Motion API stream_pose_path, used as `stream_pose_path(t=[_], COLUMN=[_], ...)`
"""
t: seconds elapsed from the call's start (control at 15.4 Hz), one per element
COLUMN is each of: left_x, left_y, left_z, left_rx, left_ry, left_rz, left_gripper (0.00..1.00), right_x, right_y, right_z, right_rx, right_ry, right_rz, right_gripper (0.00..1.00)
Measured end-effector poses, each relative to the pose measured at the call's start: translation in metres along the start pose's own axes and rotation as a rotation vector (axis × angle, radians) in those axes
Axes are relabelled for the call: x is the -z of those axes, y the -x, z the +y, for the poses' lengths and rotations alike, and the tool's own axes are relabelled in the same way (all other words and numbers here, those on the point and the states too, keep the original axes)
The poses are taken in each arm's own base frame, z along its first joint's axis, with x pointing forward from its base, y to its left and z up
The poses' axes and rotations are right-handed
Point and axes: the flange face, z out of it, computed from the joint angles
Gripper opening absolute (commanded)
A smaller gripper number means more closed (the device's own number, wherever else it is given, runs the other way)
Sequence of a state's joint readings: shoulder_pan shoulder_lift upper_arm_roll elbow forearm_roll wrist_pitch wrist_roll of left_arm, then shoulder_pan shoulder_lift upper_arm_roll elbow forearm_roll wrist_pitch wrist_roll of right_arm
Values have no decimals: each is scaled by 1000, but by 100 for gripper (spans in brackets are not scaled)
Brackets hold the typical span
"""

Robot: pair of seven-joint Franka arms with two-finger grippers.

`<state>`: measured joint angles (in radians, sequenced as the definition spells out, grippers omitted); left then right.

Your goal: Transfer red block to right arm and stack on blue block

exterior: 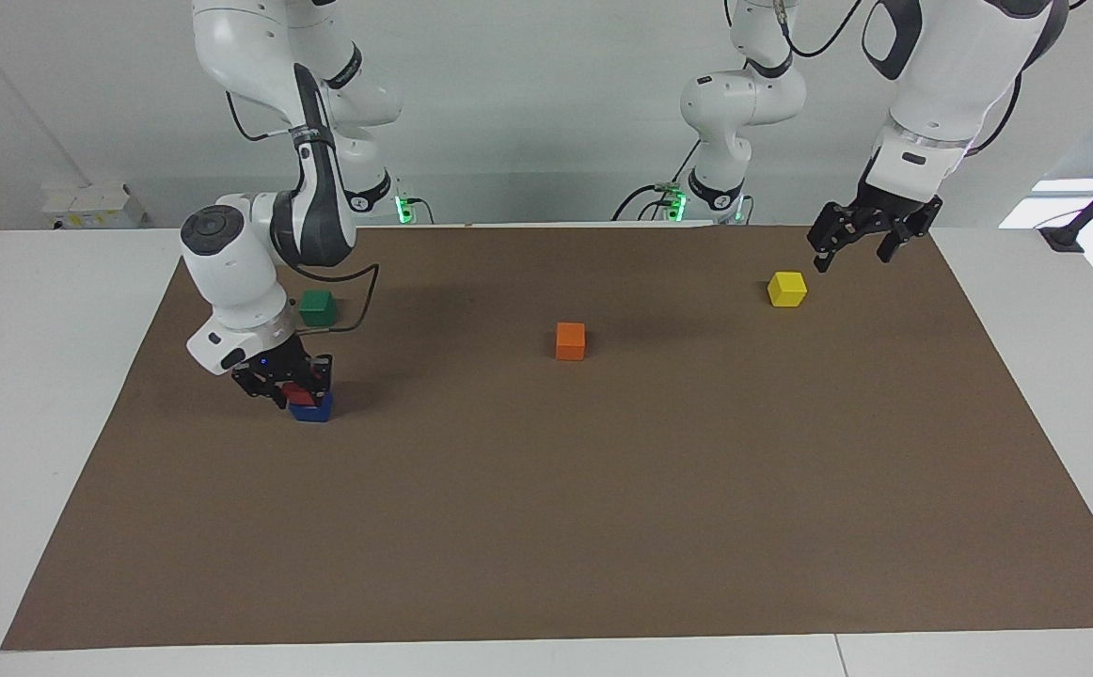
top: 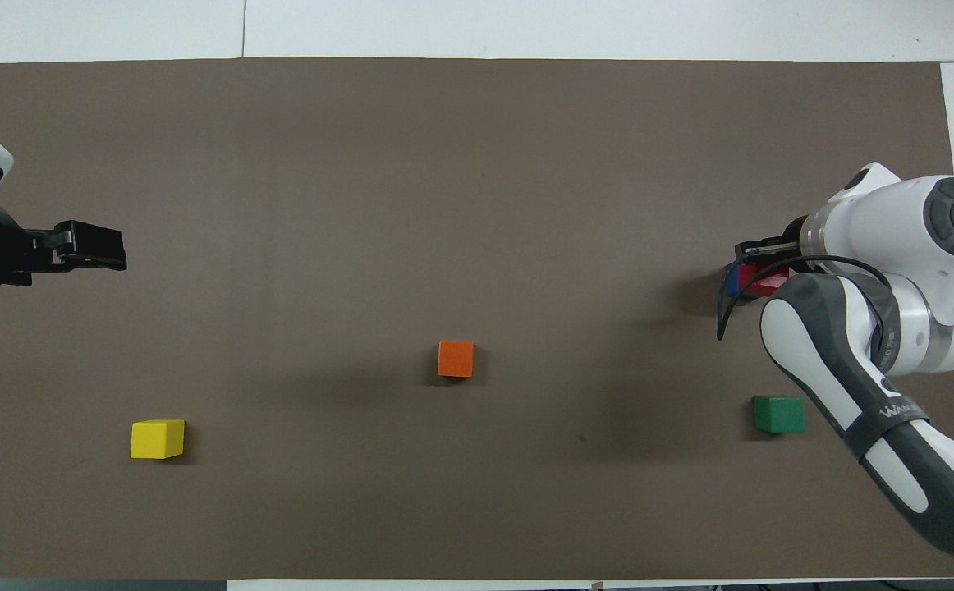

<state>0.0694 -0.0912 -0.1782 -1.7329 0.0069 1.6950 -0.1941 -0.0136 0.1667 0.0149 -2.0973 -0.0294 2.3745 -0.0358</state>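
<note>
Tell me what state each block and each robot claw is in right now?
red block: on the blue block, gripped.
blue block: on the mat, under the red one.
right gripper: shut on the red block.
left gripper: open, empty, raised near the yellow block.
orange block: loose on the mat.
green block: loose on the mat.

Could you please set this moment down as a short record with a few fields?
right gripper: shut on the red block, which sits on the blue block
left gripper: open, empty, raised near the yellow block
green block: nearer to the robots than the stack
orange block: alone, mid-mat
task stage: red on blue, not yet released
</note>
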Motion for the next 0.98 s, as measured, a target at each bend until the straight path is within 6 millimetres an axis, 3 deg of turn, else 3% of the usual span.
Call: stream_pose_path(t=[0.65, 0.72, 0.85, 0.91, 0.98], left_x=[0, 1, 1, 1, 1], left_y=[0, 0, 0, 0, 0], left_z=[0, 0, 0, 0, -1], left_rx=[1, 0, 0, 1, 2], left_ry=[1, 1, 1, 1, 1], left_rz=[1, 1, 2, 2, 2], left_gripper=[100, 100, 100, 100, 100], right_x=[0, 0, 0, 0, 0], right_y=[0, 0, 0, 0, 0], right_z=[6, 6, 6, 6, 6], right_rx=[-6, -6, -6, -6, -6], right_ry=[1, 1, 1, 1, 1], right_rz=[0, 0, 0, 0, -1], right_gripper=[0, 14, 80, 97, 100])
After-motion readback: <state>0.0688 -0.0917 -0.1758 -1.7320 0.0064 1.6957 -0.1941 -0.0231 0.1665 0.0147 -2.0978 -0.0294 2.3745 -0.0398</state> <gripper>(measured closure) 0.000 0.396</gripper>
